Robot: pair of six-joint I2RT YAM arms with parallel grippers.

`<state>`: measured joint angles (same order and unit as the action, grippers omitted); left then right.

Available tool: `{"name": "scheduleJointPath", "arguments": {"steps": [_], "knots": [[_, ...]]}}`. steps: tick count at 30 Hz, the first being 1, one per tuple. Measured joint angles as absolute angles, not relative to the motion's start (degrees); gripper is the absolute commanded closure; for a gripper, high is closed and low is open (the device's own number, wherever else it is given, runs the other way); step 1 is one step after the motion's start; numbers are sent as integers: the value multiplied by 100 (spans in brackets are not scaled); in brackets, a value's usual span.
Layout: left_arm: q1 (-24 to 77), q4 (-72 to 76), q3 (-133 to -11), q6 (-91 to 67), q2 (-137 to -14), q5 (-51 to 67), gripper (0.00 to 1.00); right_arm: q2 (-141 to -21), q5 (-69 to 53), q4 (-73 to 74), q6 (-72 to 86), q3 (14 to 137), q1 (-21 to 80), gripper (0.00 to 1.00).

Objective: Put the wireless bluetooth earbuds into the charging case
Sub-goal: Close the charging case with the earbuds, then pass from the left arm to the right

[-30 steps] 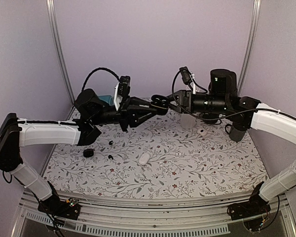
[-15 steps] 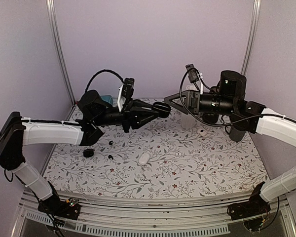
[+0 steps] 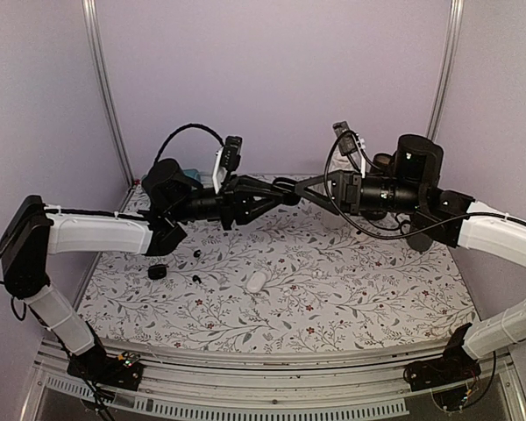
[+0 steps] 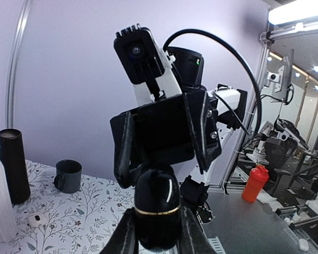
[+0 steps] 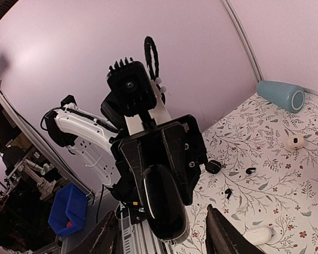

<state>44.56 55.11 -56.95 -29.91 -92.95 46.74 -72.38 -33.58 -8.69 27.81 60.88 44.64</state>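
While the left fingers (image 4: 128, 233) are clamping a black charging case (image 4: 158, 209) in mid-air, the right fingers (image 5: 109, 235) are standing apart on either side of it.
Only the top and right wrist views are showing the two tiny black earbuds (image 5: 250, 170) lying on the table (image 3: 333, 289), well apart from the case; the left wrist view is showing its gold seam (image 4: 157, 210).

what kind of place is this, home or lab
Probably a robotics lab cell: aluminium frame posts and plain purple walls enclose the floral table, with other robot rigs and a blue bin beyond.
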Motion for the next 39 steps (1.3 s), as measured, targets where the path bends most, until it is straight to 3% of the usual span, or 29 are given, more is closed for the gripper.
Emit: {"name": "scheduleJointPath", "arguments": {"steps": [10,15,20,22,29,34,35,39], "knots": [[4445,5636,-5867,-3382,-9465,4759,100,-7282,-3411,-1011,2711,6066,4499,66],[4445,5784,-5920,-3579,-9568,4821,100,-7330,-3378,-1033,2707,6062,4497,72],[4434,5951,-5972,-3833,-9682,4904,98,-7330,-3341,-1048,2692,6029,4491,90],[4423,5992,-5986,-3933,-9703,4921,90,-7332,-3332,-1076,2687,6020,4482,94],[4412,5992,-6003,-3990,-9723,4823,38,-7328,-3225,-1162,2738,5907,4506,96],[4368,5739,-5857,-3787,-9653,4423,17,-7242,-2818,-1063,2821,5739,4510,96],[4355,5638,-5798,-3721,-9609,4327,7,-7207,-2685,-1031,2853,5699,4488,96],[4316,5153,-5599,-3374,-9351,3905,4,-7067,-2180,-847,2963,5511,4333,96]]}}
